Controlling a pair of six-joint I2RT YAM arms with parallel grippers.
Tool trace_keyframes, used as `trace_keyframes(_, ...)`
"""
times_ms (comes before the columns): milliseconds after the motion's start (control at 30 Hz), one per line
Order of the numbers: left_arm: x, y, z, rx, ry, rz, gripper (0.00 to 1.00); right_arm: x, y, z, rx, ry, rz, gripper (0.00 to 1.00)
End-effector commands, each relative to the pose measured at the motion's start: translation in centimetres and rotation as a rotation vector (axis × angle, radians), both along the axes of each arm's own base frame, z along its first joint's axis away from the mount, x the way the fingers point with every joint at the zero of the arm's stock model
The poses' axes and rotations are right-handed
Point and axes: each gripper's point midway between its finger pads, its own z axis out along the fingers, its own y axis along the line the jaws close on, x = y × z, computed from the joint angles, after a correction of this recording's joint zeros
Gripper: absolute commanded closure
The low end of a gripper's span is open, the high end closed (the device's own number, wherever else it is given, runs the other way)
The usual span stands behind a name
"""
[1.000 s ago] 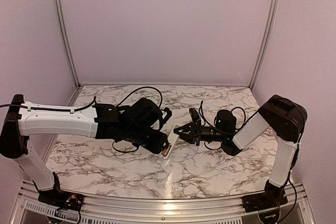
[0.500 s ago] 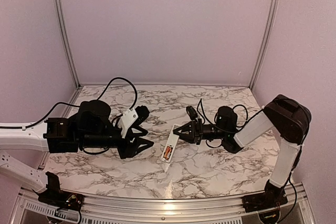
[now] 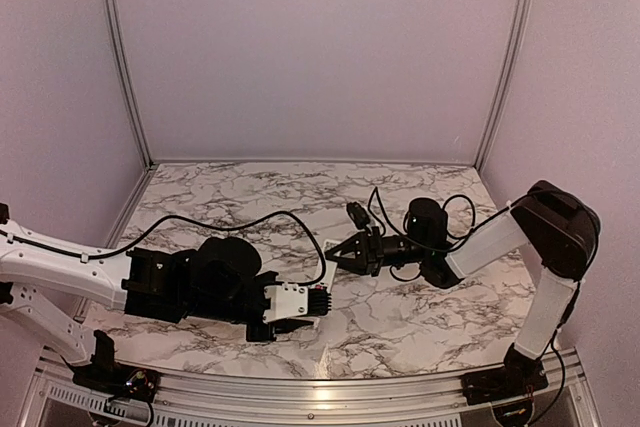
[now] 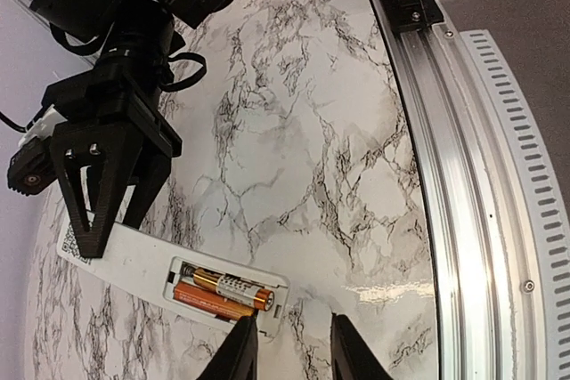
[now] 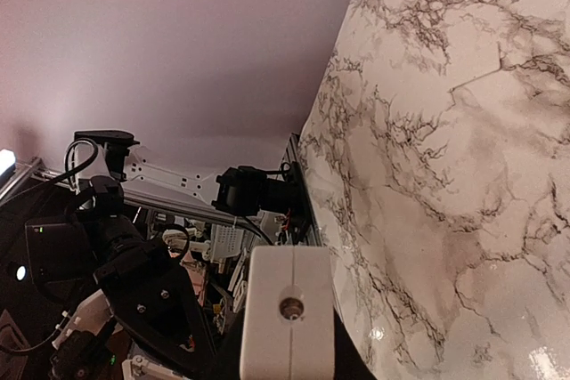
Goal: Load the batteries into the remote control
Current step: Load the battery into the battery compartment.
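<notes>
Left gripper [image 4: 294, 349] had swung back in to the remote [image 4: 134, 260]'s near end, jaws slightly parted, holding nothing. Right gripper [image 4: 109, 230] was clamped on its far end. Two batteries [image 4: 223, 291] sat in the upturned slot.

Top camera looks down from behind; both wrist cameras see the table [image 3: 400, 327] at a tilt

Glossy marble-patterned table [image 4: 338, 131], matt white plastic remote control [image 4: 125, 262], shiny copper-toned batteries [image 4: 223, 292].
</notes>
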Motion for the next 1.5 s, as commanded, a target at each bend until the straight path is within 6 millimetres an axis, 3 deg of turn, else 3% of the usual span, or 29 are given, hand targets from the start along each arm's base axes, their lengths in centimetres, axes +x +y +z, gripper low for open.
trace_keyframes(0, 0.1, -0.7, -0.3, 0.061, -0.107, -0.044, 0.71, -0.4, 0.8, 1.9, 0.010, -0.066, 0.034, 1.00)
trace_keyframes(400, 0.5, -1.3, -0.5, 0.072, -0.152, -0.061, 0.75, -1.1, 1.2, 2.2, 0.000, -0.083, 0.055, 1.00)
trace_keyframes(1467, 1.5, -1.6, -3.4, 0.182, -0.178, -0.049, 0.85, -1.4, 1.4, 2.2, 0.004, -0.085, 0.066, 1.00)
